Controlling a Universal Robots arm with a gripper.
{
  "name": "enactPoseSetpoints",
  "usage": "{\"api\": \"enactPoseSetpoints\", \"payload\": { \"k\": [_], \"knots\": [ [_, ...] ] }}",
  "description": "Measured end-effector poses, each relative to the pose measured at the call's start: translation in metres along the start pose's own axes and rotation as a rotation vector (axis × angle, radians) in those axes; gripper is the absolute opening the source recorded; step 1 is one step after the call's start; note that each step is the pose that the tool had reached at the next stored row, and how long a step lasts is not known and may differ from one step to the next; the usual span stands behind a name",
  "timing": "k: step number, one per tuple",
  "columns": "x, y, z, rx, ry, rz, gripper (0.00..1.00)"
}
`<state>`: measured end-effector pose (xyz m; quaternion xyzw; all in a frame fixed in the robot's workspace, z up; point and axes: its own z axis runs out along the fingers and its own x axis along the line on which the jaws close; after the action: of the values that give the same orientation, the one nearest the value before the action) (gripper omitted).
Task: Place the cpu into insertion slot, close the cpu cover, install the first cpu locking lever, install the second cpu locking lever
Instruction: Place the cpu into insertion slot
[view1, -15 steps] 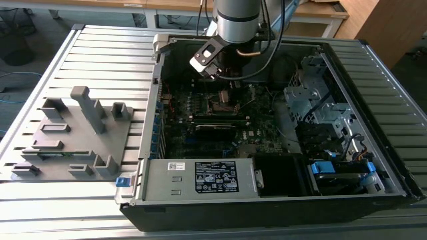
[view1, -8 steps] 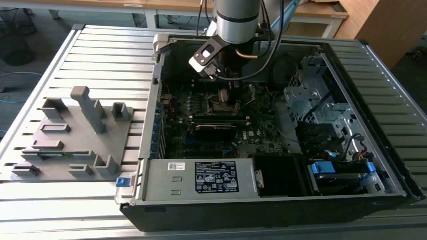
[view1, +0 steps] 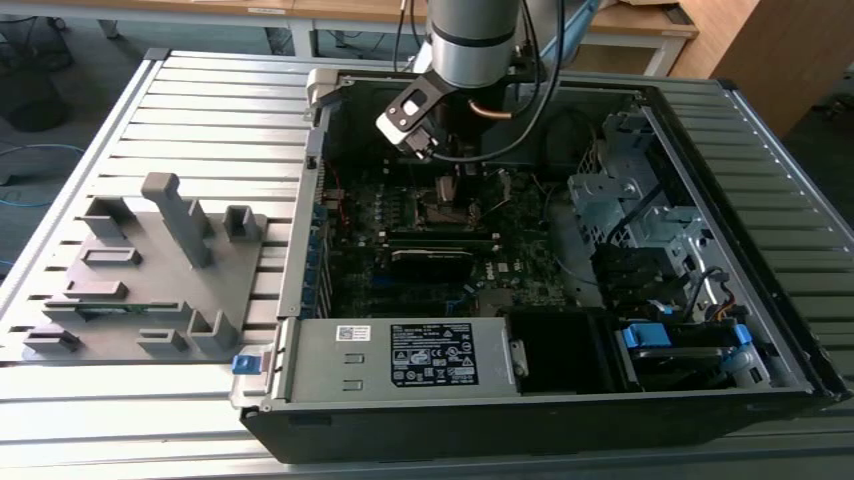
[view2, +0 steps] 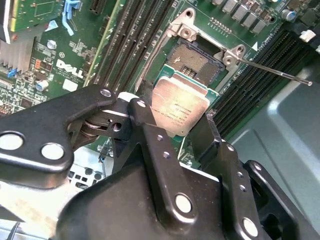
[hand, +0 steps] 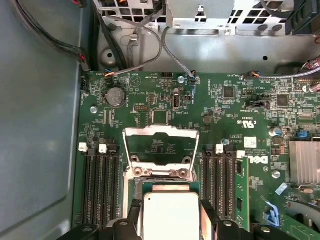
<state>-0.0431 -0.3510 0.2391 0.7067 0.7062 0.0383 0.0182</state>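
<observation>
Silvery cpu (view2: 181, 102) clamped edgewise in my pincer (view2: 176, 114), underside free for seating, hovering near the open insertion slot (view2: 197, 61); cpu cover (hand: 161, 131) stands raised.

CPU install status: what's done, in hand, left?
Done: nothing seated yet. In hand: gripper shut on the cpu, just over the bare insertion slot. Left: seating; cpu cover stands open; a locking lever sticks out unlatched.

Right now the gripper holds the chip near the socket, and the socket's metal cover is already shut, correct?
No. The cover is swung open, not shut, as the first wrist view shows. In the second wrist view the gripper does hold the chip near the bare socket.
</observation>
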Motion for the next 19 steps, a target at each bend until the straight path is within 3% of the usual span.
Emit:
{"api": "enactPoseSetpoints", "payload": {
  "k": [11, 14, 19],
  "knots": [
    [0.0022, -0.0005, 0.0041, -0.0006, -0.0007, 0.025, 0.54],
    [0.0022, -0.0005, 0.0043, 0.0084, -0.0007, 0.026, 0.54],
    [0.0021, -0.0005, 0.0042, 0.0104, -0.0009, 0.026, 0.54]
  ]
}}
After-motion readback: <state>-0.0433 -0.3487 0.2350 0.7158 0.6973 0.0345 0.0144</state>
